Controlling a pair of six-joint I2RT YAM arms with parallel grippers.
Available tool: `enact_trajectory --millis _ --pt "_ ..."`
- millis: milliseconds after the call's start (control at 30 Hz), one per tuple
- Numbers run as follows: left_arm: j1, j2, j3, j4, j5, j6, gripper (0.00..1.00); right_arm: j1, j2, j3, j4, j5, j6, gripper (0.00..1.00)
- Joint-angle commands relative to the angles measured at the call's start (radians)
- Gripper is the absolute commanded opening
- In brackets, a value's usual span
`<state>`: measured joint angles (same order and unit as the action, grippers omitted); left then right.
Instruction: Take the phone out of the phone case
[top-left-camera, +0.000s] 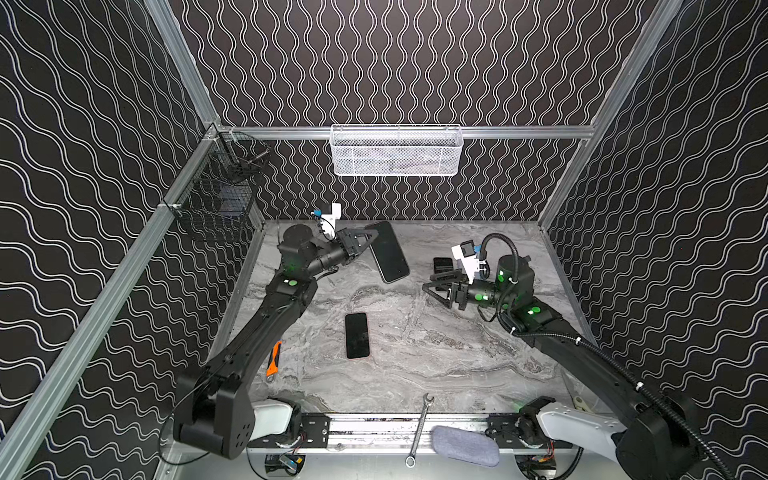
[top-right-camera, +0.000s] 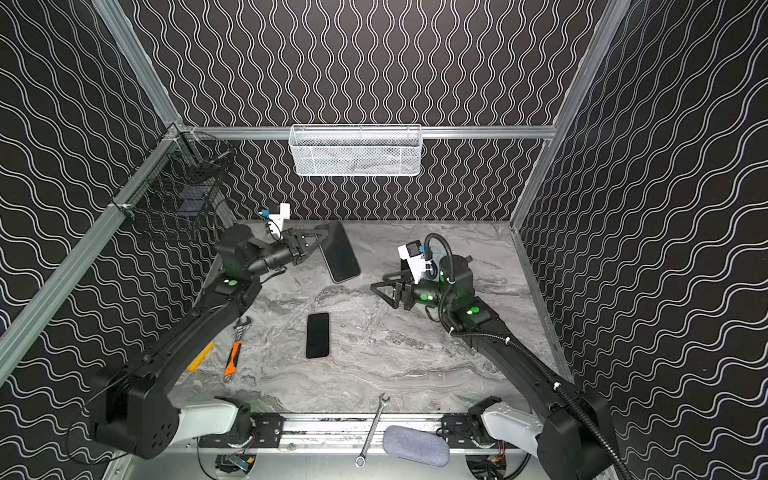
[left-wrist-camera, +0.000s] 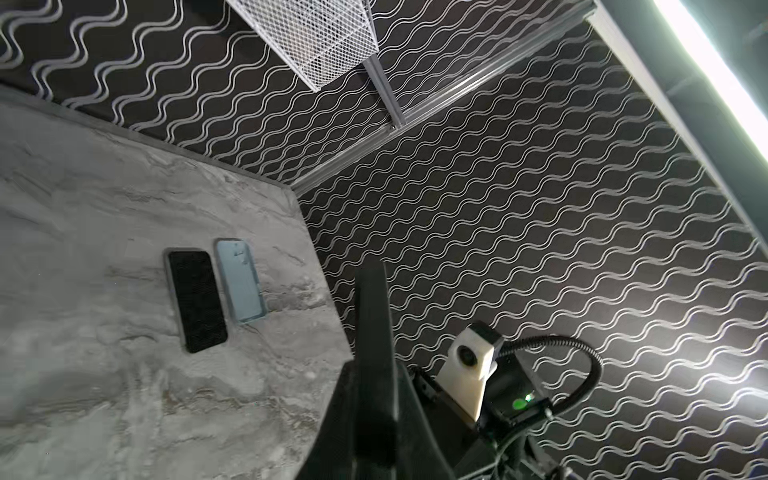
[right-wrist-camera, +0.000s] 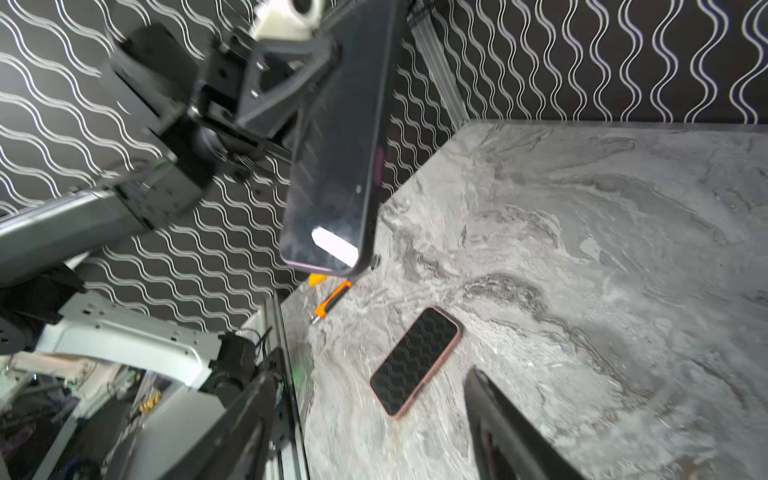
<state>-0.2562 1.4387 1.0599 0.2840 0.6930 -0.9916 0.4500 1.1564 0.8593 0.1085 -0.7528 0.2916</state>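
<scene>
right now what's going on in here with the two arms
The left gripper is shut on a glossy black phone-shaped slab, held tilted above the grey marble table. The right gripper stands open and empty nearby. A pink-edged black phone lies flat mid-table. I cannot tell if the slab is an empty case.

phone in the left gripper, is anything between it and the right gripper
Nothing visible does. The right gripper, jaws open, hangs apart from the phone that the left gripper holds off the table by one end; only air separates them.
</scene>
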Motion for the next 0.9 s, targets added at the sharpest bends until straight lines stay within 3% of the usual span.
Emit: enact_trajectory --millis 0,33,267,367,467,533,700,867 --pt "0.011 0.019 0.076 -0.239 0.015 0.264 0.00 -0.008 0.015 0.056 -0.149 -0.057 -0.134 0.91" --pt "0.013 0.037 0.123 -0.285 0.057 0.308 0.00 -0.008 0.020 0.067 -0.158 -0.055 -0.146 1.00" --pt "0.020 0.130 0.366 -0.599 0.258 0.710 0.00 -0.007 0.054 0.123 -0.171 -0.062 -0.209 1.00" --pt "0.027 0.165 0.413 -0.646 0.381 0.814 0.00 -0.008 0.062 0.131 -0.170 -0.067 -0.261 0.99" --pt "0.035 0.187 0.426 -0.651 0.475 0.871 0.00 -0.008 0.060 0.164 -0.197 -0.079 -0.369 0.99" --pt "0.036 0.189 0.423 -0.651 0.490 0.900 0.00 -0.008 0.053 0.175 -0.232 -0.071 -0.468 1.00" --pt "0.038 0.162 0.406 -0.648 0.504 1.006 0.00 -0.008 0.077 0.244 -0.354 -0.003 -0.583 0.98" --pt "0.043 0.140 0.322 -0.437 0.531 0.949 0.00 0.002 0.156 0.363 -0.534 -0.039 -0.737 0.93"
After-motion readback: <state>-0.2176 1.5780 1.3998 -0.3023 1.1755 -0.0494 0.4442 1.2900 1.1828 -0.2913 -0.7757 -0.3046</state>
